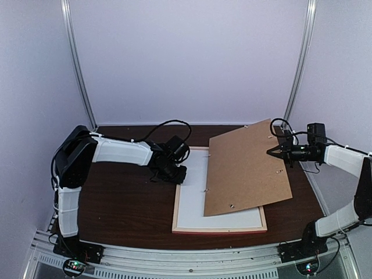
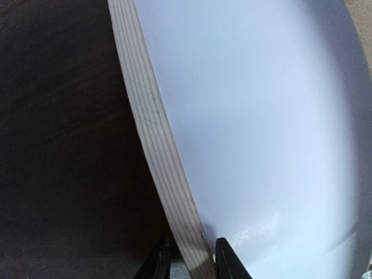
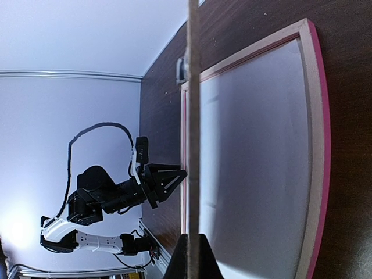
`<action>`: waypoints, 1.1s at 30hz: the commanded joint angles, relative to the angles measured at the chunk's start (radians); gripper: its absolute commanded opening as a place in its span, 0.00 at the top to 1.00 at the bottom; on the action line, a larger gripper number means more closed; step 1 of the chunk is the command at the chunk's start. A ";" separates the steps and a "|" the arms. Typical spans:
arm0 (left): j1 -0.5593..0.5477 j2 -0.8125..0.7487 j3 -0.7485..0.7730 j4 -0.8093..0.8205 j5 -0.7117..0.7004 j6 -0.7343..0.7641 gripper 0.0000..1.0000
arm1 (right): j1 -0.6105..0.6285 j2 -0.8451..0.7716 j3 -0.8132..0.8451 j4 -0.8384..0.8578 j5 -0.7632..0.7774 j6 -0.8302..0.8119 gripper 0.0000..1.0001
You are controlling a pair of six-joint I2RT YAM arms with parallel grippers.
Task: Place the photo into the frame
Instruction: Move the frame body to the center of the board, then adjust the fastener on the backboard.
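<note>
The frame [image 1: 221, 230] lies back side up on the table, pale wood rails showing, with a pink edge in the right wrist view [image 3: 317, 145]. A white sheet [image 1: 192, 203] fills it; I cannot tell whether it is the photo's back or the mat, and no printed side shows. My left gripper [image 1: 181, 172] is at the frame's left rail [image 2: 157, 145], fingers either side of it [image 2: 193, 258]. My right gripper [image 1: 270, 152] is shut on the right edge of the brown backing board [image 1: 247, 168], held tilted in the air above the frame. That board appears edge-on in the right wrist view [image 3: 193, 116].
The dark brown table [image 1: 122, 203] is enclosed by pale walls at the back and sides. A metal rail [image 1: 192, 258] runs along the near edge by the arm bases. A black cable [image 1: 168, 125] loops over the left arm.
</note>
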 commanded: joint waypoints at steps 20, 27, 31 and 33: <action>0.064 -0.342 -0.279 0.013 0.011 -0.057 0.38 | 0.217 0.044 0.046 0.235 0.007 0.144 1.00; 0.119 -0.500 -0.326 -0.043 -0.085 -0.014 0.20 | 0.345 0.111 0.002 0.492 0.027 0.321 1.00; 0.171 -0.576 -0.363 -0.055 -0.115 0.002 0.16 | 0.389 0.150 -0.004 0.538 0.056 0.344 1.00; 0.191 -0.607 -0.373 -0.056 -0.128 0.012 0.15 | 0.404 0.169 -0.017 0.581 0.070 0.370 1.00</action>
